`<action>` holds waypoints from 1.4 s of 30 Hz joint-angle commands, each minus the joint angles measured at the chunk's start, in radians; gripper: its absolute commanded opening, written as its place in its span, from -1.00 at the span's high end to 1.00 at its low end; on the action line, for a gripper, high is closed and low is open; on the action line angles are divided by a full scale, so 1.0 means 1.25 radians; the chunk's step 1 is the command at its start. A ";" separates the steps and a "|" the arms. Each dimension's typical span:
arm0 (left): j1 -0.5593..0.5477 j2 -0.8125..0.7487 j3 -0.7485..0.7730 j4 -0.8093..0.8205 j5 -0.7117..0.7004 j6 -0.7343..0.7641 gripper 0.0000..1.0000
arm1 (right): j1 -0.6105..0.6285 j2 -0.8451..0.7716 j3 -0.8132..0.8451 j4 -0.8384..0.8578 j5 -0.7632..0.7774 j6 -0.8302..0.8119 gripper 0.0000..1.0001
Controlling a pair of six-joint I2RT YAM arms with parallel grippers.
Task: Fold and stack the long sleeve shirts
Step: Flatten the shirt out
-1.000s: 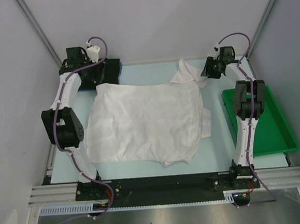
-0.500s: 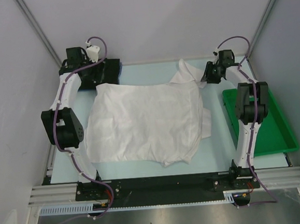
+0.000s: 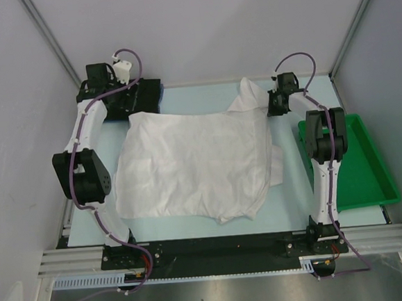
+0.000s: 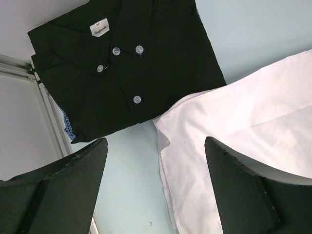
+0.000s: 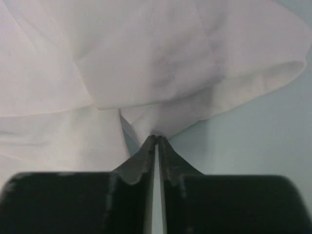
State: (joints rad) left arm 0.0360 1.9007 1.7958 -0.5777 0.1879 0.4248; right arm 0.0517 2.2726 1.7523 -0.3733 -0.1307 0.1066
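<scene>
The white shirt (image 3: 195, 165) lies spread and creased across the middle of the table, with one sleeve (image 3: 249, 94) bunched at the far right. My right gripper (image 3: 273, 107) is shut on a fold of that sleeve (image 5: 157, 137). The black shirt (image 3: 141, 98) lies folded at the far left, with white buttons and a label (image 4: 122, 68). A strip of blue cloth (image 4: 68, 127) shows under it. My left gripper (image 4: 156, 146) is open and empty, above the bare table between the black shirt and the white shirt's far left corner (image 4: 170, 126).
A green plastic tray (image 3: 370, 179) sits at the right edge of the table, beside the right arm. Grey walls enclose the table on the left, back and right. A metal rail (image 4: 48, 112) runs along the left table edge.
My right gripper has shifted a little left and towards the sleeve, and has now closed on the cloth. The left arm has barely moved, and the shirt body lies as before.
</scene>
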 commanded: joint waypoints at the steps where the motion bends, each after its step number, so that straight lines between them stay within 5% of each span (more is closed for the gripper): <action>1: 0.005 -0.050 -0.007 0.018 -0.018 0.017 -0.73 | -0.003 0.004 0.016 -0.041 0.035 -0.031 1.00; 5: 0.015 -0.044 -0.012 0.024 -0.006 0.003 -0.72 | -0.061 -0.172 -0.103 0.032 -0.132 -0.010 1.00; 14: 0.015 -0.060 -0.057 0.041 0.023 -0.013 -0.72 | -0.086 -0.420 -0.182 0.165 -0.252 0.030 1.00; 17: 0.015 -0.060 -0.062 0.044 0.024 -0.022 -0.72 | -0.062 -0.386 -0.143 0.126 -0.234 0.021 1.00; 20: 0.017 -0.066 -0.057 0.043 0.022 -0.027 -0.73 | -0.044 -0.325 -0.123 0.107 -0.147 0.015 0.63; 26: 0.021 -0.087 -0.065 0.036 0.008 -0.016 -0.73 | -0.017 -0.173 -0.020 0.061 -0.020 -0.069 0.32; 42: 0.045 -0.086 -0.074 0.028 -0.007 -0.006 -0.73 | 0.013 -0.023 0.012 0.072 0.057 -0.110 -0.15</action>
State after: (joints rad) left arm 0.0826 1.8366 1.7134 -0.5556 0.1860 0.4183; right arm 0.0502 2.2166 1.7222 -0.3241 -0.0891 -0.0177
